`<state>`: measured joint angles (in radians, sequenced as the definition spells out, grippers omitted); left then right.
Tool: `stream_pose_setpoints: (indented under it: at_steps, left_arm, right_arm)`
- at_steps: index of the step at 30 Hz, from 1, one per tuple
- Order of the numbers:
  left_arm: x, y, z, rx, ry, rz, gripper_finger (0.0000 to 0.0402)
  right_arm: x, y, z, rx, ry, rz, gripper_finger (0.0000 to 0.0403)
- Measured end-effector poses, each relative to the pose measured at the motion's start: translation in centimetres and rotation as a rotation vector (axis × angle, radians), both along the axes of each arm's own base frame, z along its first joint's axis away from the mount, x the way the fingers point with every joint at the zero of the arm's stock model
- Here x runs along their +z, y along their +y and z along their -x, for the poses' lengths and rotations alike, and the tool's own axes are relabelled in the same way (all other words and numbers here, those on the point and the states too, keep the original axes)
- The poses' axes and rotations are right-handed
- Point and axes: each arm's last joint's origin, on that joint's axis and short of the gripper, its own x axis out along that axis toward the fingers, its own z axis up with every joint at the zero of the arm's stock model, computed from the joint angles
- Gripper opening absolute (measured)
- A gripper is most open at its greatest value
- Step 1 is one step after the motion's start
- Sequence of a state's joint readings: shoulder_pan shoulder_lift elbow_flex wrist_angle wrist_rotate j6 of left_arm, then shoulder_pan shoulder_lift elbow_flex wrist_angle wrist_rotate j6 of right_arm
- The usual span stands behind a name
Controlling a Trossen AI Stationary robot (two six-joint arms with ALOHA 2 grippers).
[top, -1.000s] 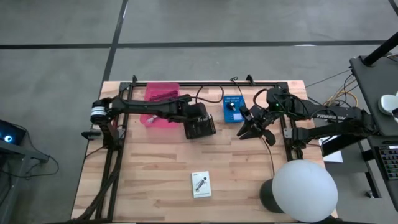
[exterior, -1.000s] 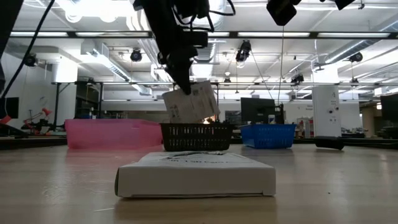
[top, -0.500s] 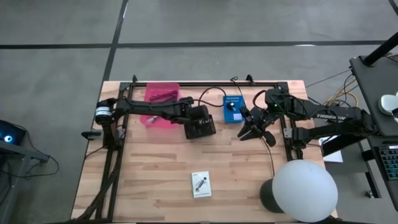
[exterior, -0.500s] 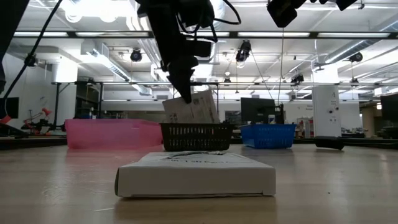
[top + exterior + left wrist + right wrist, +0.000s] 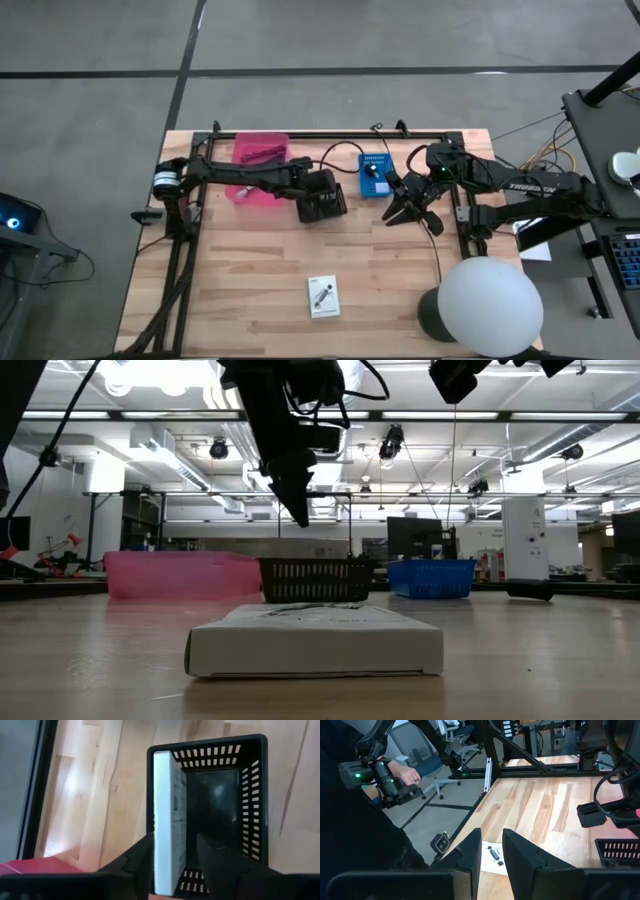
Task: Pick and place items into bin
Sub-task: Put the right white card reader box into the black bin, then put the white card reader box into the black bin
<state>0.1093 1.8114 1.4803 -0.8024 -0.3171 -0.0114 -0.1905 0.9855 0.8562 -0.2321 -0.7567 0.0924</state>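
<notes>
On the wooden bench (image 5: 250, 280), the left tool (image 5: 172, 851) hangs parted over the black basket (image 5: 252, 795), its packet (image 5: 167, 820) inside; the right tool (image 5: 405, 207) waits open.

Both arms are dark, almost black, built from slim tube-like segments. The left arm (image 5: 245, 174) has a silvery ring at its base, the right arm (image 5: 510, 185) carries white lettering. Thin black cables loop beside them.
</notes>
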Motion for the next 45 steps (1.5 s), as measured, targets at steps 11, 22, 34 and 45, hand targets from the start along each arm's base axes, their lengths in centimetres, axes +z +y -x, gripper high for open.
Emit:
stream_pose_setpoints:
  at_steps: [11, 22, 34, 45]
  left_arm:
    - [1.7, -0.6, -0.3, -0.038, -0.064, 0.068, 0.0225]
    - [6.4, -3.3, -1.8, -0.239, -0.262, 0.322, 0.0228]
    - [7.1, -8.6, -1.7, 0.005, -0.304, 0.620, 0.0228]
    - [4.8, -15.8, -1.2, 0.520, -0.199, 0.958, 0.0228]
  right_arm:
    - [0.0, 0.0, 0.0, 0.000, 0.000, 0.000, 0.0068]
    - [0.0, 0.0, 0.0, 0.004, -0.010, 0.016, 0.0068]
    - [0.0, 0.0, 0.0, 0.013, -0.024, 0.041, 0.0068]
    - [0.0, 0.0, 0.0, 0.038, -0.079, 0.120, 0.0068]
